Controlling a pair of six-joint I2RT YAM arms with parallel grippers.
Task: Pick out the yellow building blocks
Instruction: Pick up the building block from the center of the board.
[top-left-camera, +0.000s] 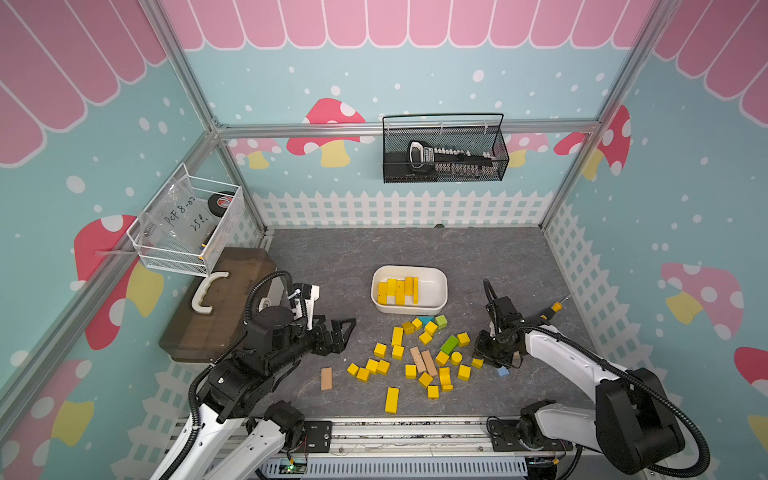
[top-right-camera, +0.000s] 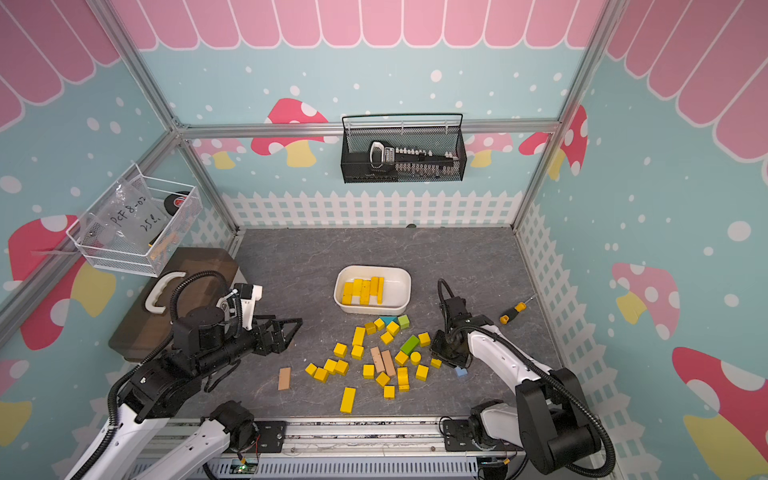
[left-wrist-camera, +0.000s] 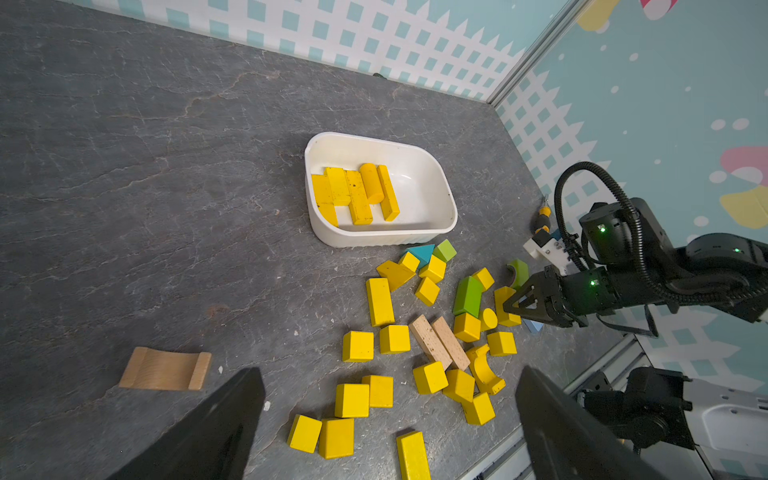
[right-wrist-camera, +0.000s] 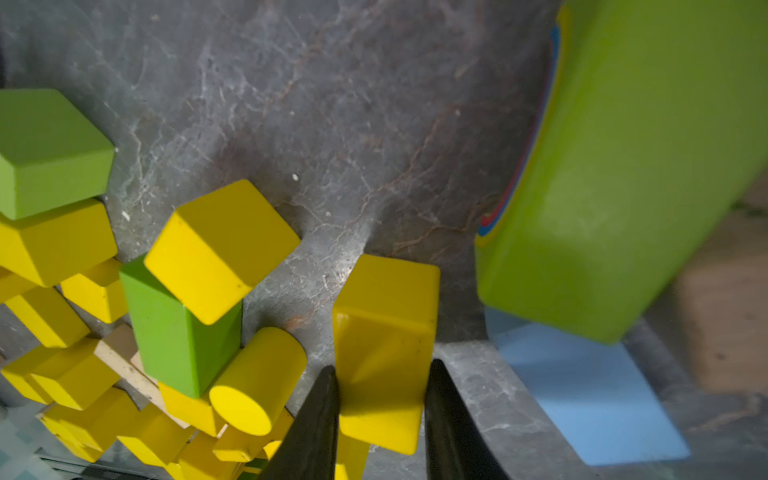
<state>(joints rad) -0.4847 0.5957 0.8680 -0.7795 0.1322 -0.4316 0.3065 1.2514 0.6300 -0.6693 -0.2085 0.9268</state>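
White tub (top-left-camera: 434, 289), two tan bars (top-left-camera: 429, 363), green block (top-left-camera: 449, 344), screwdriver (top-right-camera: 512, 312), brown case (top-left-camera: 216, 316), black wire basket (top-left-camera: 457, 172)

White tub (top-right-camera: 372, 308) mid-table, several yellow building blocks (top-right-camera: 363, 291) lying inside. More yellow ones scattered just in front, mixed with two tan bars (top-right-camera: 383, 360), a green block (top-right-camera: 410, 344), a teal piece (top-right-camera: 388, 320). Tan block (top-right-camera: 284, 378) apart, toward the left arm. Left gripper (top-right-camera: 284, 330) hovers, jaws spread, clear of the pile. Right gripper (top-right-camera: 441, 357) down at the pile edge by a small yellow block (top-right-camera: 436, 363); jaws hidden. Screwdriver (top-right-camera: 513, 311) beyond the right arm.
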